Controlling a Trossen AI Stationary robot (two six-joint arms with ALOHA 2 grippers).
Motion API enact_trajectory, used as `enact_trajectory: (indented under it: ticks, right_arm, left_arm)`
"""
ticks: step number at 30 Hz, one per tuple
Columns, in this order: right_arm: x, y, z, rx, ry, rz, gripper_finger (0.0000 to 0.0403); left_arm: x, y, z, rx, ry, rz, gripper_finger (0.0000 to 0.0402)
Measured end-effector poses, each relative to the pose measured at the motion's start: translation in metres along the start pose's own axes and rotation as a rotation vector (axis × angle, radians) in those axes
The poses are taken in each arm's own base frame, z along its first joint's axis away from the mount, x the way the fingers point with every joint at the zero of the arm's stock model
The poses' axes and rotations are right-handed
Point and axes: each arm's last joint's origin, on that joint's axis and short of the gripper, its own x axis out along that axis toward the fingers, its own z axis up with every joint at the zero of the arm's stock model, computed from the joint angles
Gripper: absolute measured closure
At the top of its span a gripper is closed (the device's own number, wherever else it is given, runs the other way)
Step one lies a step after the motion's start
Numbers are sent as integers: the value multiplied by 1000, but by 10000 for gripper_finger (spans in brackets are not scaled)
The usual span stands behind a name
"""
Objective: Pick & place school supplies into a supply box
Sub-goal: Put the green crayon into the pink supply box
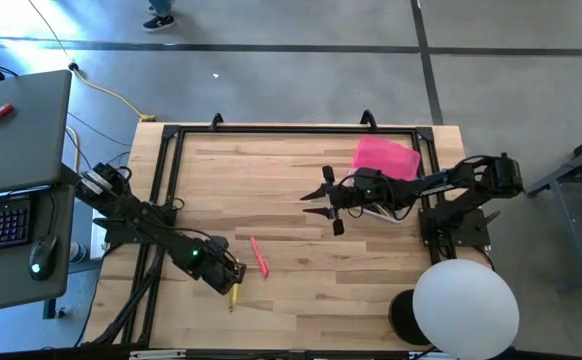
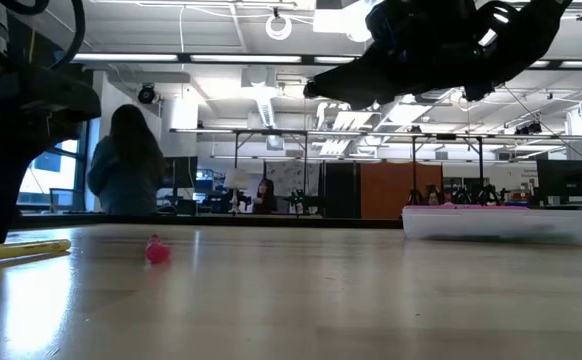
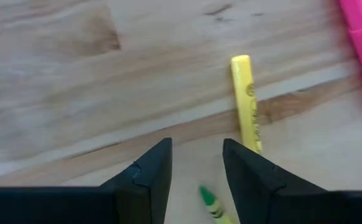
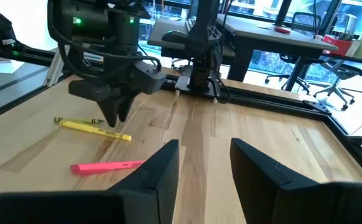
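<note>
left gripper (image 1: 233,277), fingers spread, hovers over the yellow pen (image 3: 245,102) near the pink pen (image 1: 259,256); centre your jaws across it. right gripper (image 1: 323,199), spread, waits beside the box (image 1: 387,158).

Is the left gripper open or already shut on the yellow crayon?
Open. The left gripper shows wood between its fingers, hanging low beside the yellow crayon, which lies flat and unheld.
</note>
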Motion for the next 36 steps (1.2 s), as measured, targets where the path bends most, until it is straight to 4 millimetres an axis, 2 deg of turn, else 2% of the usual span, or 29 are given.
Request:
enact_trajectory:
  ticks: [7, 16, 22, 26, 31, 34, 36]
  right_arm:
    - [0, 1, 1, -2, -11, 21, 279]
    - [0, 0, 2, -57, -27, 18, 279]
    - [0, 0, 5, -101, -52, 12, 279]
    - [-1, -3, 6, -106, -68, 4, 279]
    - [-2, -6, 6, -105, -69, -9, 279]
    - [-2, -7, 6, -101, -69, -13, 279]
    - [-2, -7, 6, -101, -67, -13, 279]
  left_arm:
    - [-5, -2, 0, -10, 28, -29, 225]
    - [-19, -9, -7, -136, 224, 7, 225]
    - [-7, -17, -12, -181, 221, -17, 225]
    - [6, -16, -15, -184, 247, 41, 225]
    - [11, -16, -16, -183, 255, 65, 226]
    - [11, -16, -15, -182, 235, 64, 248]
    - [11, -15, -15, -181, 221, 67, 277]
